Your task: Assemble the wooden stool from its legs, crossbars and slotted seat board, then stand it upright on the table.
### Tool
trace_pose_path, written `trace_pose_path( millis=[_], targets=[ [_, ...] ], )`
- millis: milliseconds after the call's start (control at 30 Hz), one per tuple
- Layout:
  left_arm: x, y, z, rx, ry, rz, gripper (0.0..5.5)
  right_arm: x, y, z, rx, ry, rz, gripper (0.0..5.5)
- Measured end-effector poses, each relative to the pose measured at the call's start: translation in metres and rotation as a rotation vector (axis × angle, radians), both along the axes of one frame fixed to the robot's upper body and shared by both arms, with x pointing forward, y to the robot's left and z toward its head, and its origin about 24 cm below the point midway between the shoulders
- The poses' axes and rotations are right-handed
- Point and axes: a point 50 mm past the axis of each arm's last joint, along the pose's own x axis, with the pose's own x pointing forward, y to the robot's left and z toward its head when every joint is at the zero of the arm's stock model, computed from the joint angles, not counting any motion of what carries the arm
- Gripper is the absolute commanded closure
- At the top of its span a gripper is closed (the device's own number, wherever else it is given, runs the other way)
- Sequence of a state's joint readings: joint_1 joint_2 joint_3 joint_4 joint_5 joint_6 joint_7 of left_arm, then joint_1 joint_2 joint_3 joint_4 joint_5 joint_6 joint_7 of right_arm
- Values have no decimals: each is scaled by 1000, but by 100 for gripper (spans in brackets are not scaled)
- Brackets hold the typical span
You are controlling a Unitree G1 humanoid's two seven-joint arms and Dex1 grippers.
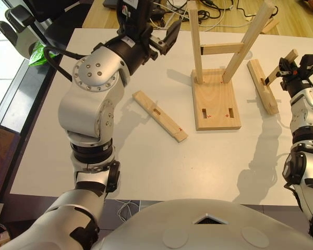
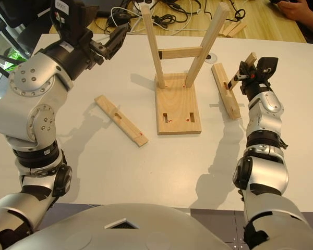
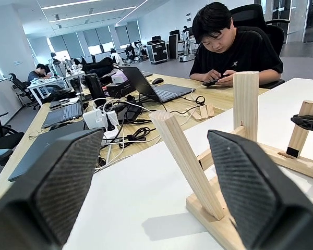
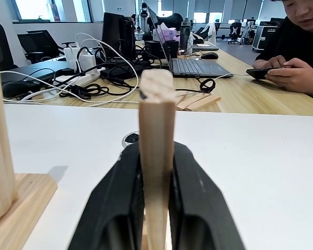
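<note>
Right tool (image 1: pixel 283 70) clamped on a crossbar (image 1: pixel 288 56) beside the half-built stool, with the left tool (image 1: pixel 164 41) spread and holding nothing.
Head view: the seat board (image 1: pixel 216 101) lies flat on the tabletop (image 1: pixel 146 172) with two legs (image 1: pixel 196 41) standing in its far slots. Its near slots (image 1: pixel 205 112) are bare. Just right of the board lies a third leg (image 1: pixel 262 86), its long axis running away from the robot, and the held crossbar appears plugged into it — so the right arm is nearer. A loose leg (image 1: pixel 160 115) lies diagonally left of the board, near end angled toward it, with the left tool raised beyond it. Left wrist view: the pads (image 3: pixel 68 177) are wide apart, framing the standing legs. Right wrist view: the fingers (image 4: pixel 120 208) pinch the crossbar, which points straight up — tipping it should bring the third leg toward the bare slots.
</note>
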State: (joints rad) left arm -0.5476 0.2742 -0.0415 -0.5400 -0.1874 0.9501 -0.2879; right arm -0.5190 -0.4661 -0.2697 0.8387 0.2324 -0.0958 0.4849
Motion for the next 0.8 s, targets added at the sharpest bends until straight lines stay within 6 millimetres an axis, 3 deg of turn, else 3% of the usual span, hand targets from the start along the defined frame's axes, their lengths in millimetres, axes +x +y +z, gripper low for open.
trace_pose_path(
  millis=[267, 467, 567, 700, 800],
  targets=[
    [-8, 4, -4, -11, -9, 51, 181, -58, 35, -6, 28, 91, 204, 511],
    [-11, 9, -5, -21, -13, 90, 181, -90, 40, 2, 46, 163, 247, 511],
    [-11, 10, -5, -23, -13, 99, 181, -77, 42, 7, 69, 167, 233, 511],
    [-8, 7, -5, -19, -9, 86, 181, -28, 52, 43, 100, 22, 239, 511],
    [-5, 5, -5, -13, -4, 65, 181, -6, 41, 39, 90, 14, 178, 511]
  ],
)
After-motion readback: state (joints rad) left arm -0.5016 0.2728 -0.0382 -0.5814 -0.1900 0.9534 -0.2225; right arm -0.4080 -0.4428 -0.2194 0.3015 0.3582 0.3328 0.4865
